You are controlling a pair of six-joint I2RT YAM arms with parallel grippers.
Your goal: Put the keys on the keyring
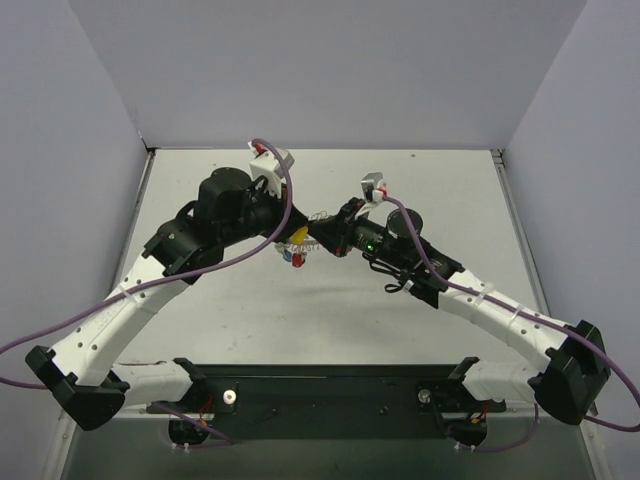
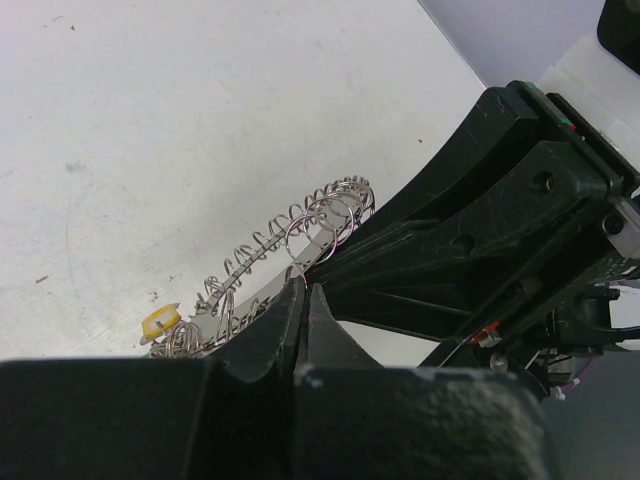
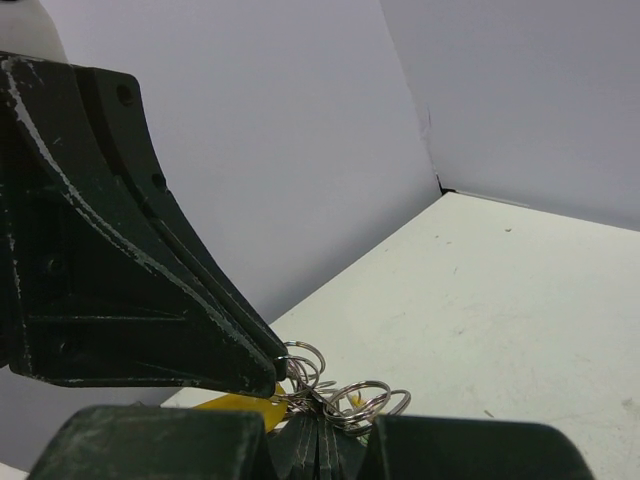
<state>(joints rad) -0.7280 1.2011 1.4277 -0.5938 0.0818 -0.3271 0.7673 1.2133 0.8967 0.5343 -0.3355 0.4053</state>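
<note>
The keyring (image 2: 300, 225) is a silvery coil of wire loops held above the table between both grippers. My left gripper (image 2: 305, 292) is shut, its tips pinching the coil. My right gripper (image 3: 322, 432) is shut on the loops (image 3: 350, 400) from the other side. A yellow key (image 2: 160, 322) hangs at the coil's lower end and shows again as a yellow key (image 3: 245, 408) beside the right fingers. From above, the left gripper (image 1: 288, 236) and right gripper (image 1: 328, 238) meet mid-table, with the yellow key (image 1: 297, 238), a red key (image 1: 287, 254) and a blue key (image 1: 298, 259) dangling under them.
The white table (image 1: 330, 320) has grey walls on three sides. The right arm's black fingers (image 2: 480, 230) fill the right of the left wrist view. The left arm's black fingers (image 3: 120, 270) fill the left of the right wrist view.
</note>
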